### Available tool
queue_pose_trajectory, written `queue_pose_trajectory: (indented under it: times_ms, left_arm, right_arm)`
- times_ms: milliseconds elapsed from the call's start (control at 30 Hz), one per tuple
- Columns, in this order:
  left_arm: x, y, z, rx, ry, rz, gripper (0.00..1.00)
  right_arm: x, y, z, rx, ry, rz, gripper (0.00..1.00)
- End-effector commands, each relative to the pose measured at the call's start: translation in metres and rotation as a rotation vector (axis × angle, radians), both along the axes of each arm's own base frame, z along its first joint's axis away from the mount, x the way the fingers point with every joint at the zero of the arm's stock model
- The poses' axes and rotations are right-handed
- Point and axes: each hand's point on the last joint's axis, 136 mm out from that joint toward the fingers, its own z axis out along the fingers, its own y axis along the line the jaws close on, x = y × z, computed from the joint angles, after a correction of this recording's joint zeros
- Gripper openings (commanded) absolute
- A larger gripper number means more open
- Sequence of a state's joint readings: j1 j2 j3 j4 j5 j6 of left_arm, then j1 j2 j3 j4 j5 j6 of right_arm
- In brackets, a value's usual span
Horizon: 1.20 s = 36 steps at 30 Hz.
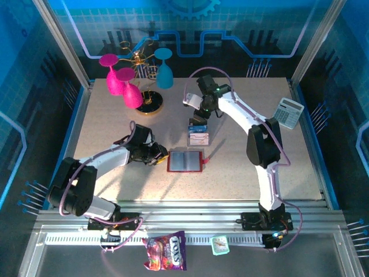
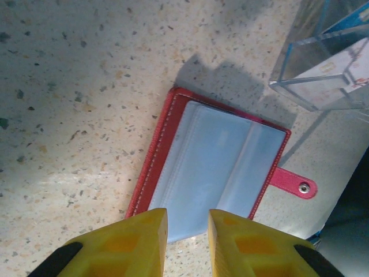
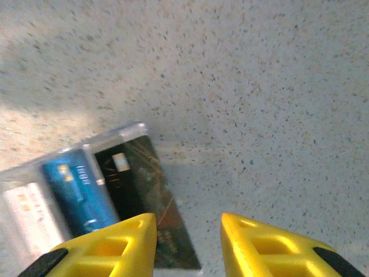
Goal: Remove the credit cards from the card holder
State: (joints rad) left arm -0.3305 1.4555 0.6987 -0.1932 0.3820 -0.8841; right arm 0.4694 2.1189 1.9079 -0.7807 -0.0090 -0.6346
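The holder (image 1: 185, 161) lies open flat on the table (image 1: 109, 127), tab to the right. The left gripper (image 2: 187, 216) sits at its left edge, fingers slightly apart, nothing pinched. The cards (image 3: 78, 193) (white, blue, dark) stand in the clear box (image 2: 323, 63) just behind the holder. The right gripper (image 3: 188, 222) hovers over them, fingers apart and empty.

The left arm (image 1: 106, 156) and right arm (image 1: 245, 112) are built of white links and black joint housings, with thin purple cables (image 1: 211, 68) looped alongside. The left gripper (image 2: 185, 219) and right gripper (image 3: 188, 222) are fitted with blocky yellow fingers (image 2: 138, 242).
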Motion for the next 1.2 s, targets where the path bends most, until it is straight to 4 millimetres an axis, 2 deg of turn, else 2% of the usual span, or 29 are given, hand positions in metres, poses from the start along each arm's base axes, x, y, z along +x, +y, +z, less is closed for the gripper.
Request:
queue_pose_trajectory:
  times_ms: [0, 133, 267, 433, 600, 733, 800, 867, 1033, 1167]
  left_arm:
    - [0.013, -0.006, 0.007, -0.027, -0.043, -0.029, 0.26]
    - [0.015, -0.009, 0.003, -0.037, -0.046, -0.041, 0.26]
    - [0.017, -0.012, 0.001, -0.054, -0.043, -0.049, 0.26]
    - [0.017, -0.013, -0.003, -0.051, -0.037, -0.059, 0.25]
    - [0.018, -0.015, -0.008, -0.059, -0.026, -0.065, 0.22]
    - [0.018, -0.015, -0.009, -0.061, -0.023, -0.069, 0.18]
    - [0.016, -0.014, -0.01, -0.053, -0.015, -0.072, 0.17]
    - [0.014, -0.013, -0.012, -0.046, -0.006, -0.067, 0.16]
    - [0.01, -0.011, -0.019, -0.041, 0.018, -0.061, 0.12]
    - [0.006, -0.011, -0.024, -0.039, 0.038, -0.069, 0.1]
  right_arm:
    - [-0.01, 0.022, 0.042, 0.173, -0.042, -0.098, 0.35]
    - [-0.041, 0.035, 0.049, 0.274, -0.005, -0.167, 0.35]
    - [-0.071, 0.044, 0.044, 0.371, 0.093, -0.277, 0.35]
    - [-0.11, 0.06, 0.031, 0.494, 0.272, -0.391, 0.35]
    - [-0.139, 0.072, 0.011, 0.541, 0.458, -0.511, 0.28]
    - [-0.155, 0.077, -0.005, 0.565, 0.585, -0.589, 0.2]
    - [-0.161, 0.078, -0.012, 0.574, 0.62, -0.624, 0.12]
    - [-0.165, 0.078, -0.017, 0.582, 0.656, -0.656, 0.1]
    - [-0.175, 0.086, -0.029, 0.599, 0.785, -0.675, 0.09]
    - [-0.179, 0.093, -0.041, 0.619, 0.856, -0.688, 0.15]
